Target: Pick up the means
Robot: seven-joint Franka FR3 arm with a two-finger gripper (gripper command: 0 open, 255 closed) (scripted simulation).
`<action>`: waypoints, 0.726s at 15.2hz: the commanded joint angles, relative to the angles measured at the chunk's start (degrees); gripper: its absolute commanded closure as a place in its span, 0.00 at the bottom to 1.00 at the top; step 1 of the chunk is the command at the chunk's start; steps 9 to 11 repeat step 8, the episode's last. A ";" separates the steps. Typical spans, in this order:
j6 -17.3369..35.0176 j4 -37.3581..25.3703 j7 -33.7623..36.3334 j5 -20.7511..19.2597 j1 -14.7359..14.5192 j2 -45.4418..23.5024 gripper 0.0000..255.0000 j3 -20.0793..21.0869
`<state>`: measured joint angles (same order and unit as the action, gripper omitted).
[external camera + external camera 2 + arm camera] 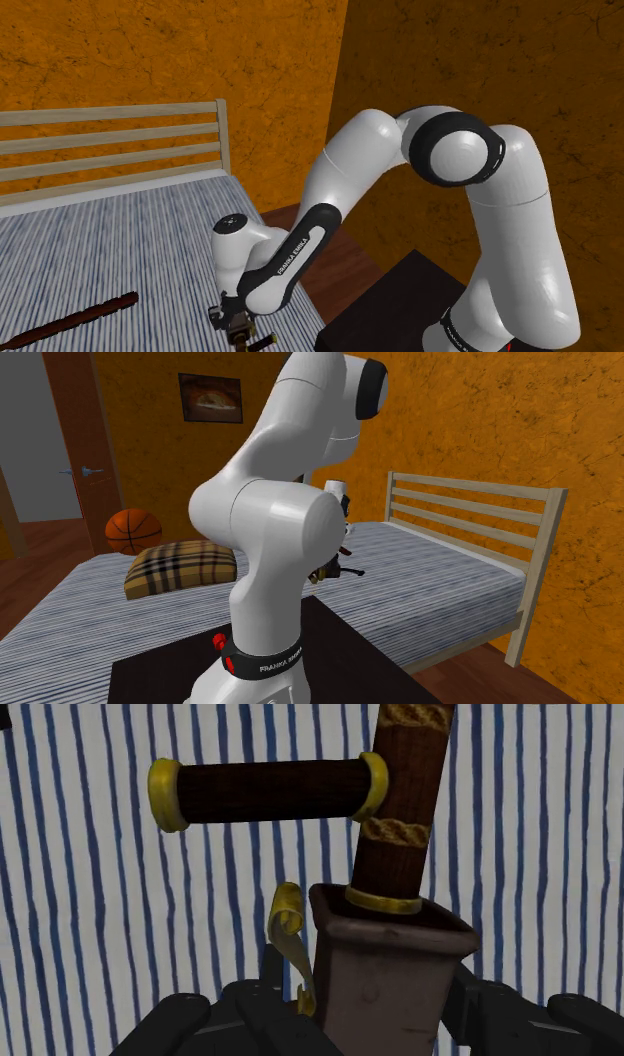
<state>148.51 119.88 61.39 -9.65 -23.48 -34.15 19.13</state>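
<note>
In the shoulder view a dark club (75, 318) lies on the striped bed (120, 240) at 9 o'clock from the gripper (238, 322), which hangs low over the bed's edge. The brown-handled tool (262, 341) pokes out at its 4 o'clock. The second exterior view adds one basketball (133, 530) and one plaid pillow (180, 567) at 9 o'clock of the tool (340, 569). In the wrist view the gripper (366, 982) is spread, straddling the tool's grey body (390, 974); striped cloth shows between one finger (272, 972) and the body. One tool, one club.
</note>
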 commanded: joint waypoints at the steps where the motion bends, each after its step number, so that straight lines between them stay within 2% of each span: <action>1: -0.90 0.70 -0.20 0.54 0.45 1.63 1.00 0.60; 6: -3.59 1.39 -0.89 1.94 1.48 5.06 1.00 1.92; 11: -3.68 1.40 -0.91 1.99 1.51 5.17 1.00 1.96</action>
